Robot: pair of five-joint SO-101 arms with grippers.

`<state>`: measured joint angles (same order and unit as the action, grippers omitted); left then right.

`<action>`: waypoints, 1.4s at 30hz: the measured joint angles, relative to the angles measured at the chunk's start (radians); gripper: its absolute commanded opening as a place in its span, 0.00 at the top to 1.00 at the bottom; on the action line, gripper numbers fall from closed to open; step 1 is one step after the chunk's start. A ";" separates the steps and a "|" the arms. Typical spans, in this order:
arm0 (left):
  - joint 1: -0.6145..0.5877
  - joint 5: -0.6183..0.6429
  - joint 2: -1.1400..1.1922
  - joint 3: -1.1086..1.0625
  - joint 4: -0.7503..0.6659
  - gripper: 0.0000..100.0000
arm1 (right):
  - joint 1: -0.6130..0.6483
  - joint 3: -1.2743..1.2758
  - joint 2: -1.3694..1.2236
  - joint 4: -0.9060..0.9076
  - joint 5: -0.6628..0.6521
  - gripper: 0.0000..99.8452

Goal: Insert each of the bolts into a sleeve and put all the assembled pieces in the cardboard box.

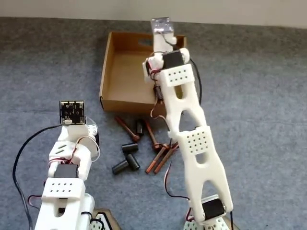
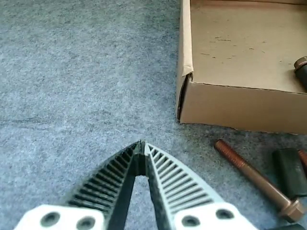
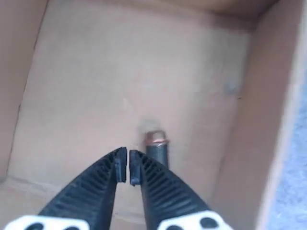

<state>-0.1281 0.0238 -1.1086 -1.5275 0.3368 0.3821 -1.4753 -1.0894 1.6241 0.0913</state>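
the open brown cardboard box [image 1: 123, 72] sits on the grey carpeted surface [image 1: 249, 96], toward its far side. the white right arm [image 1: 192, 124] stretches out over the box's near wall. the right jaws, black and ribbed, hang inside the box [image 3: 120, 72], drawn almost together with only a sliver between the tips and nothing grasped. just beside those tips, on the box floor, is one assembled piece [image 3: 157, 149]: a copper-brown hex-head bolt seated in a dark cylindrical sleeve. whether it touches the jaws cannot be told. the same piece shows against the box floor in the left wrist view [image 2: 301, 72].

in front of the box, between the two arms, loose copper-brown bolts [image 1: 127, 128] and short black cylindrical sleeves [image 1: 129, 147] lie scattered on the surface, none of them joined. two of the bolts lie side by side close to the right arm.

the white left arm [image 1: 67, 167] sits at the near left. the left jaws are clenched tip to tip and empty, above bare carpet near the corner of the box [image 2: 240, 103]. one loose bolt [image 2: 254, 177] and one sleeve [image 2: 290, 170] lie next to each other below the box wall.
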 measured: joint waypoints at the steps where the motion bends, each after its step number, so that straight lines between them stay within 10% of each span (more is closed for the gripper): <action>1: 0.000 0.000 0.000 0.000 0.000 0.99 | 0.014 0.029 0.000 -0.009 -0.026 0.99; 42: 0.000 0.000 0.000 0.000 0.000 0.99 | 0.040 0.189 -0.057 -0.170 -0.081 0.99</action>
<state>-0.1281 0.0238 -1.1086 -1.5275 0.3368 0.4219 -1.2866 -1.1462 1.4538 0.0100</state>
